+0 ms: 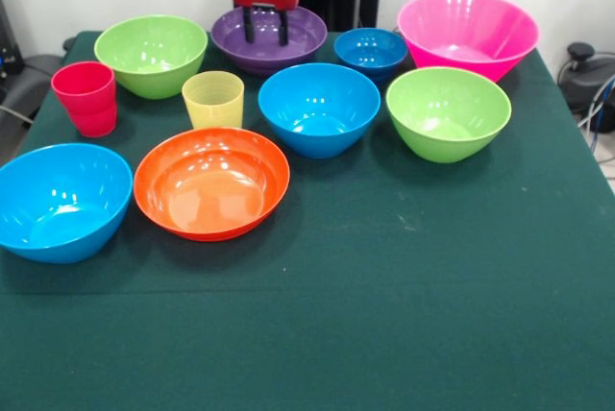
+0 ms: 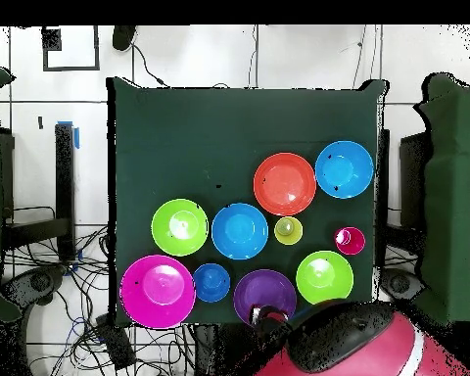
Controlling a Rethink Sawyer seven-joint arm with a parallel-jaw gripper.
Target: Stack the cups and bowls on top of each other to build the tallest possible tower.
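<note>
Bowls, eight in all, sit apart and unstacked on the green table, from the big pink bowl at the far corner to the small dark blue bowl beside it; you judge them light, stiff and slippery, best pinched at the rim. The cups, red and yellow, stand upright near the lime green bowl; the gripper hangs over the purple bowl, fingers parted and empty.

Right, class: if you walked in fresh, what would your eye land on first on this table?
Probably the big pink bowl, the largest thing, at the far corner of the green table. Next the orange bowl, left of the middle in the front view, between two light blue bowls. Then the gripper, fingers apart, hanging over the purple bowl at the far edge.
</note>
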